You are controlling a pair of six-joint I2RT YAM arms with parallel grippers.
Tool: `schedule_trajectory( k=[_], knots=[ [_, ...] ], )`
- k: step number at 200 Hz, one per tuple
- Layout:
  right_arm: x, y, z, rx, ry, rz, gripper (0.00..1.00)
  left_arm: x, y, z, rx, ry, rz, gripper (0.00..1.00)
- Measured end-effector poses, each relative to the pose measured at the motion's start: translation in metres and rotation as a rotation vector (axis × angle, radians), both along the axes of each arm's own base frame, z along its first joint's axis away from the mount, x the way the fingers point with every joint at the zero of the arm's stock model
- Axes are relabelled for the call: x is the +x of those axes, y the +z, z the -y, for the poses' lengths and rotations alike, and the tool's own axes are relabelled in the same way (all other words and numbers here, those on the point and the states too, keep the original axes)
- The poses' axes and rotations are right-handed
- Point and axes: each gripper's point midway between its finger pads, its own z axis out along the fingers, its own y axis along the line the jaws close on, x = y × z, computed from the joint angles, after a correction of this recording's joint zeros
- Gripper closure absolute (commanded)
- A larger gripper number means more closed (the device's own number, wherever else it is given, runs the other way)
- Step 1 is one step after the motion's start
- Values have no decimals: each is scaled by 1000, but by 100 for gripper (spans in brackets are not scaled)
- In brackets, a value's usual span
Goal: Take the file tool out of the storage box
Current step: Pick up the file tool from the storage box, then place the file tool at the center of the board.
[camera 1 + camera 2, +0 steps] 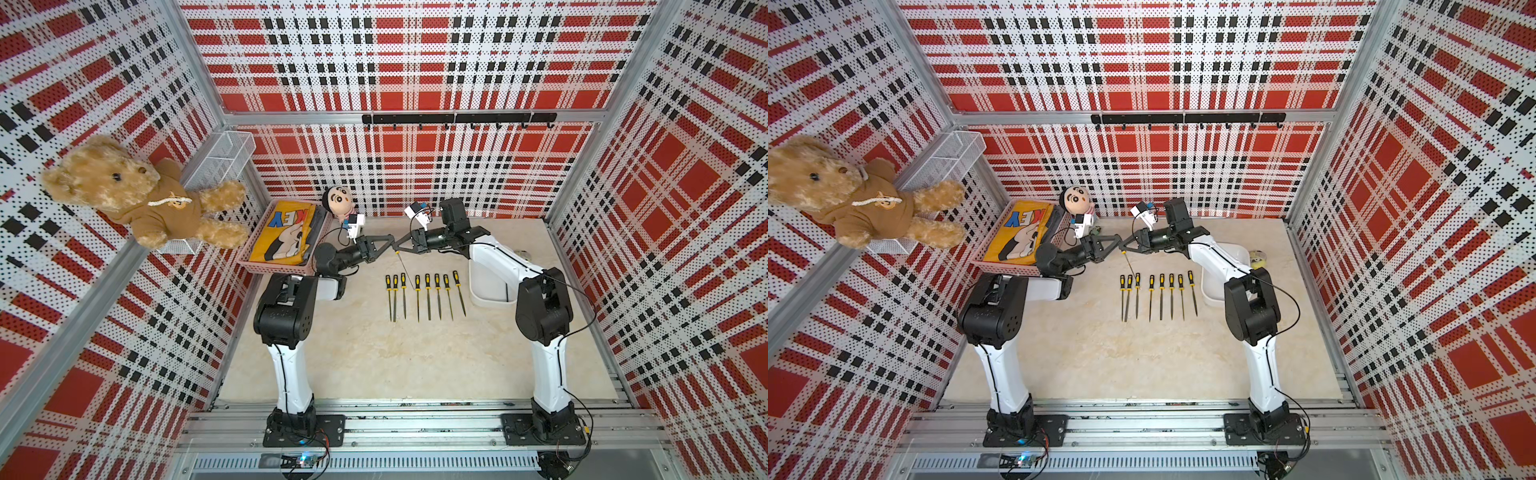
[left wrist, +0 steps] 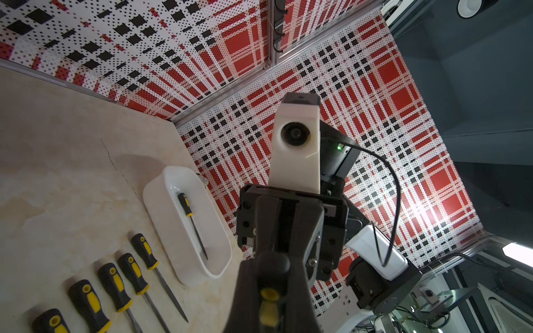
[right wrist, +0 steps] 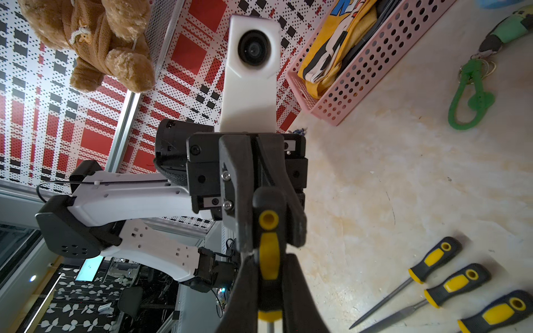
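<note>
A yellow-and-black file tool [image 1: 405, 270] hangs in mid-air above the table, blade pointing down. My left gripper [image 1: 390, 244] and right gripper [image 1: 402, 246] meet tip to tip, both shut on its handle [image 3: 268, 250]. In the left wrist view the handle [image 2: 269, 299] sits between my left gripper's fingers [image 2: 248, 288]. The storage box [image 2: 155, 201] is a white tub standing at the right of the table, and one more file [image 2: 191, 219] lies inside it. In both top views my right arm partly covers the storage box [image 1: 486, 291].
Several files [image 1: 428, 295] lie in a row on the table below the grippers. A pink basket [image 1: 286, 266] with yellow cloth and a doll [image 1: 338, 201] stand at the back left. A teddy bear [image 1: 137, 195] sits on a wire-mesh basket [image 1: 224, 158] on the left wall.
</note>
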Motion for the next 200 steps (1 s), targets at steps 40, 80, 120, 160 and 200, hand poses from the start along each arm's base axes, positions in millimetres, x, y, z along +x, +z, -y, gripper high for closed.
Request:
schedule_trajectory(
  k=[40,80,120,160,200],
  knots=[
    [5,-5,2,-23,-32,0,12,6,-4,-6,24,47,-8,100],
    [32,-42,43,-133,-227,-21,0,50,-45,-37,252,283,-126,100],
    [74,-51,107,-293,-488,38,0,88,-86,-77,678,538,-228,100],
    [85,-42,127,-357,-604,82,0,61,-148,-91,981,535,-380,100],
    [86,-50,133,-394,-637,61,0,48,-174,-68,1112,467,-400,100]
  ],
)
